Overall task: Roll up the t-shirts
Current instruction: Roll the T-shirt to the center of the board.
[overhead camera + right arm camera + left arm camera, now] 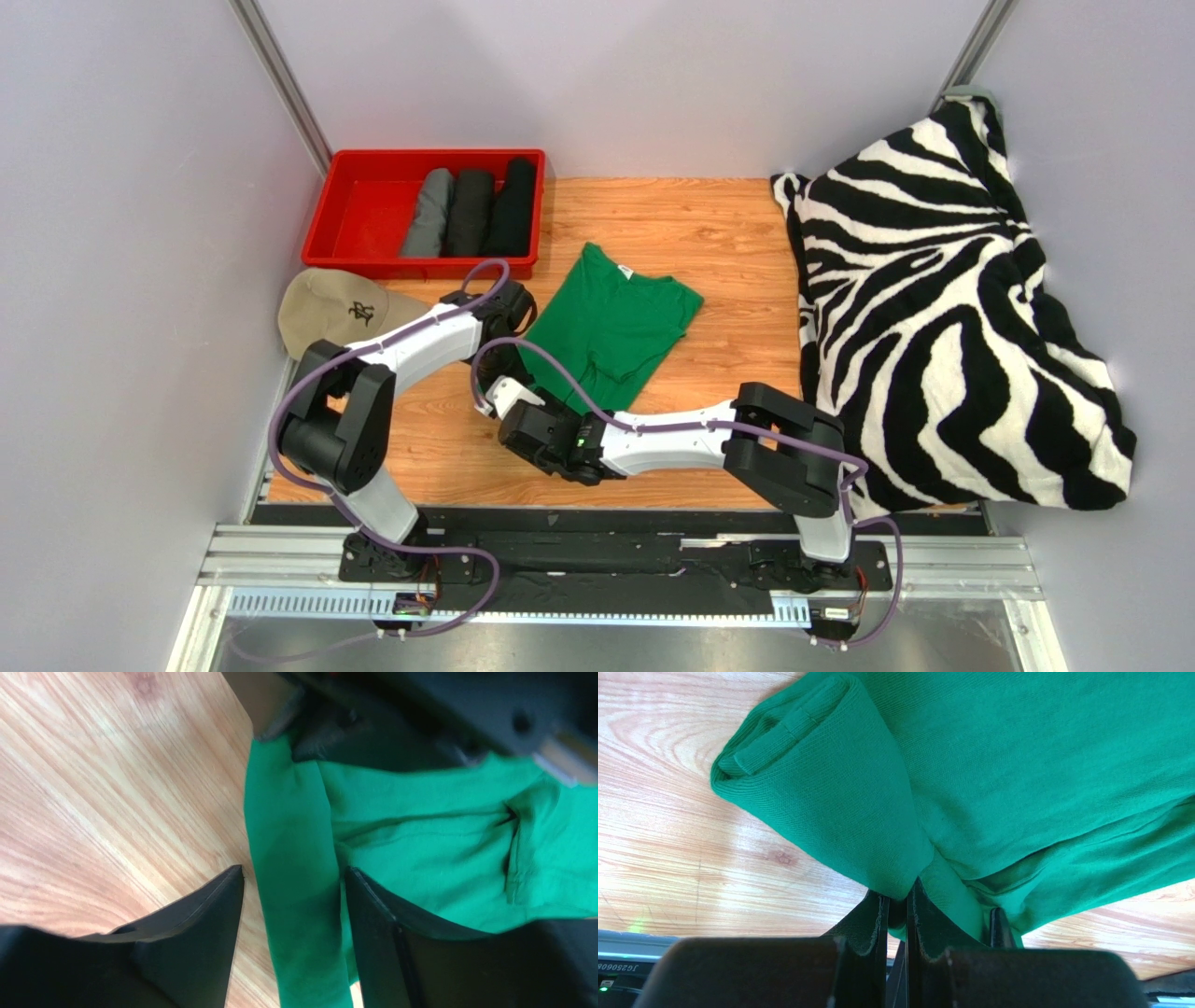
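Two sets of jaws, both at the near-left side of the green t-shirt [617, 325]. Left jaws: almost closed, pinching a fold of the green cloth just beside a doubled-over, cuff-like edge. The rest of the shirt spreads ahead of them and off to the right in the left wrist view. Right jaws: wide apart, holding nothing. A narrow strip of the shirt's edge runs lengthways through the gap between them, with one finger over bare desk [730, 224] and the other against the cloth. The shirt lies flat and partly folded, its long axis roughly straight away from the arm bases with a slight tilt, so its bulk is beyond both sets of jaws. My read: the next move turns on the right jaws closing on that strip, giving both sides a hold on the near end before any roll toward the far end. The left arm [421, 336] has its elbow tucked back near the desk's left edge, forearm angled out to the shirt's left side. The right arm [687, 434] is low, forearm stretched leftward along the near desk, wrist at the shirt's near corner. Further out, a red tray [351, 238] at far left holds a grey t-shirt [428, 214] and two black t-shirts [491, 210], rolled, side by side. A beige cap [330, 308] sits just beside the left arm. A zebra blanket [954, 308] is heaped on the right, near the shirt but apart from it.
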Available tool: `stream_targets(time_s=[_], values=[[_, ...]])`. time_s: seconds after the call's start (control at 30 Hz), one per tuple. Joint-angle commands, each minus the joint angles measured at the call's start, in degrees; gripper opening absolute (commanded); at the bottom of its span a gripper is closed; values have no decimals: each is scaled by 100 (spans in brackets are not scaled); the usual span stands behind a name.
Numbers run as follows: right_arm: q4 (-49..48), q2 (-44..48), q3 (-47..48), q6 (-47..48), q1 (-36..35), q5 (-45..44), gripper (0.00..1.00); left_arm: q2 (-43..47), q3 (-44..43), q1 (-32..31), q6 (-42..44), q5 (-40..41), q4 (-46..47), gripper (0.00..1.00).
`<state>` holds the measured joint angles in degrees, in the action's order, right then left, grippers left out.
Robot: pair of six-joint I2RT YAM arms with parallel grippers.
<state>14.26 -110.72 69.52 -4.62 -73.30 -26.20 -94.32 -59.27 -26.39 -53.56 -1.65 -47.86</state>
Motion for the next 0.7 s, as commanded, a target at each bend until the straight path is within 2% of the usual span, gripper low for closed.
stream_targets(time_s=[0.0,0.03,0.17,0.27,0.3,0.47,0.5,0.67], values=[[6,-108,308,15,-27,-97,53,-60,-243,-41,74,-55,-110,5],[24,-108,299,-12,-18,-70,45,-69,-243,-41,65,-55,-110,5],[103,-64,221,-179,52,175,32,-69,-287,-33,144,-55,-101,11],[42,58,80,-355,236,702,29,-7,-314,-24,231,-90,-31,29],[16,102,-33,-399,307,1052,29,28,-349,-15,258,-99,21,42],[-248,296,-324,-838,913,2362,28,432,-384,212,451,-283,250,64],[-379,314,-438,-908,1140,2895,28,580,-367,257,452,-318,259,64],[-687,226,-632,-1444,1836,4270,27,1099,-148,486,452,-459,531,64]])
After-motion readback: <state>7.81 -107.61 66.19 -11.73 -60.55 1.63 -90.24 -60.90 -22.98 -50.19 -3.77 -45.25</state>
